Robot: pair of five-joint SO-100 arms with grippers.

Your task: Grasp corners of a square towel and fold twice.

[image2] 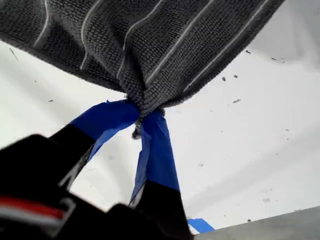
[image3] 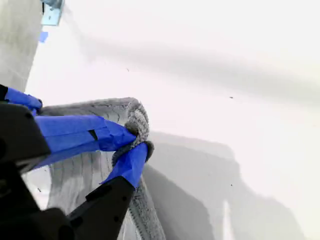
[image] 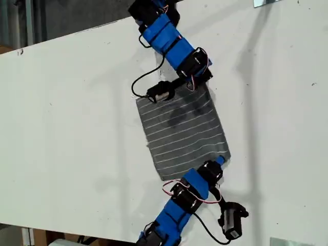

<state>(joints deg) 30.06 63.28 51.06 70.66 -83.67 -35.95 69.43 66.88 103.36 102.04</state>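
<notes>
The grey striped towel [image: 182, 133] lies spread on the white table [image: 66, 128], between two blue-taped arms. My first gripper [image: 220, 161] comes in from the exterior view's bottom. It is shut on the towel's lower right corner [image2: 145, 102], which bunches between its taped fingers [image2: 107, 120]. My second gripper [image: 205, 82] reaches in from the exterior view's top. It is shut on the upper right corner [image3: 137, 120], which curls over its fingertips [image3: 132, 157]. The two corners on the exterior view's left [image: 139, 101] [image: 163, 178] rest on the table.
Metal brackets sit at the table's edge at the exterior view's top right [image: 266, 2] and bottom right [image: 287, 242]. The table's front edge runs along the exterior view's bottom left. A loose black cable [image: 141, 82] loops beside the second arm.
</notes>
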